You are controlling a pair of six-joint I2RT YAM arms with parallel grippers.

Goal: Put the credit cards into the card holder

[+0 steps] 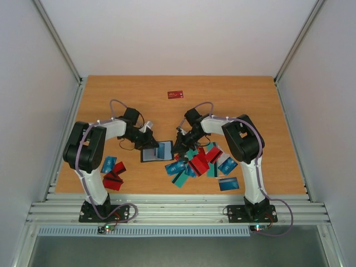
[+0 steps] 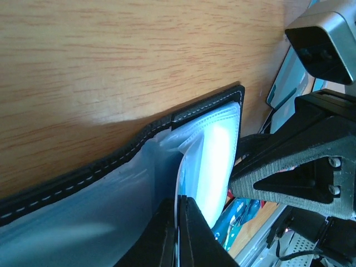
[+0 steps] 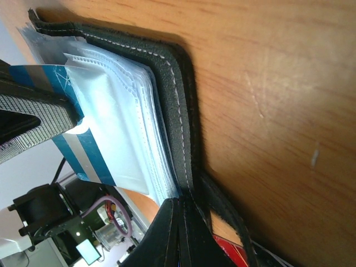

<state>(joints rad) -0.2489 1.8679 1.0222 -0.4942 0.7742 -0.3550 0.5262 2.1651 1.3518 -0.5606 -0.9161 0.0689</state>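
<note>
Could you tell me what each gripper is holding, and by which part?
Both hold the card holder: left gripper pinches a clear inner sleeve, right gripper the stitched black cover's edge.

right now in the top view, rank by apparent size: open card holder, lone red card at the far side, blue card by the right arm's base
1. card holder, lying open
2. blue card
3. lone red card: looks smaller, but lies farther from the camera, so the two cards may match
</note>
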